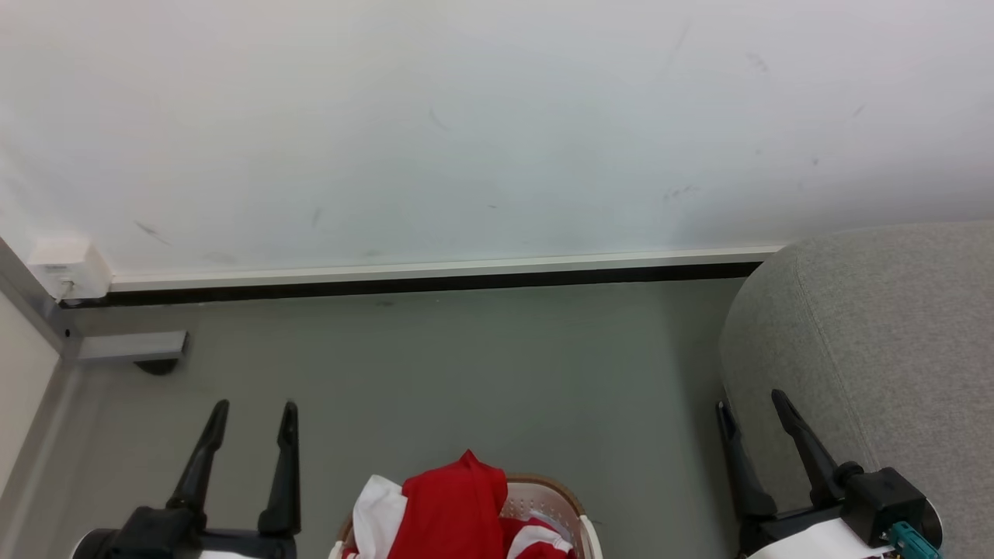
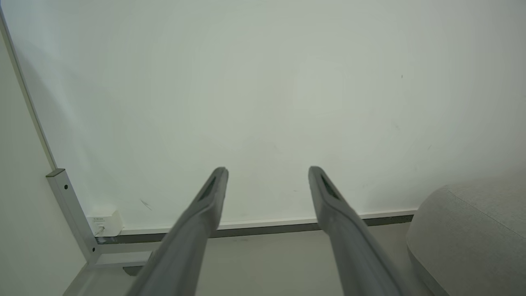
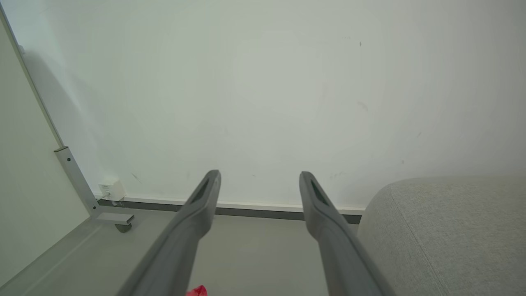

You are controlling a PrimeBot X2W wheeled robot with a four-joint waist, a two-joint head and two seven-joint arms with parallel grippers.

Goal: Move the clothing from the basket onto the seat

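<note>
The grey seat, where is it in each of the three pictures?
Head view: the seat lies along the right edge, from the middle down to the bottom.
Left wrist view: the seat is in the lower right corner.
Right wrist view: the seat is at the lower right, looking wider.
Shared landmark: the small white box, at the left in each view.

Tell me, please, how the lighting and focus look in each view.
Head view: soft, even light, no glare; the clothing is crisp and vivid red. Left wrist view: the left gripper blurs toward the bottom edge, and the wall darkens toward the corners. Right wrist view: the right gripper is equally soft close up, while the seat shows a sharp weave.
</note>
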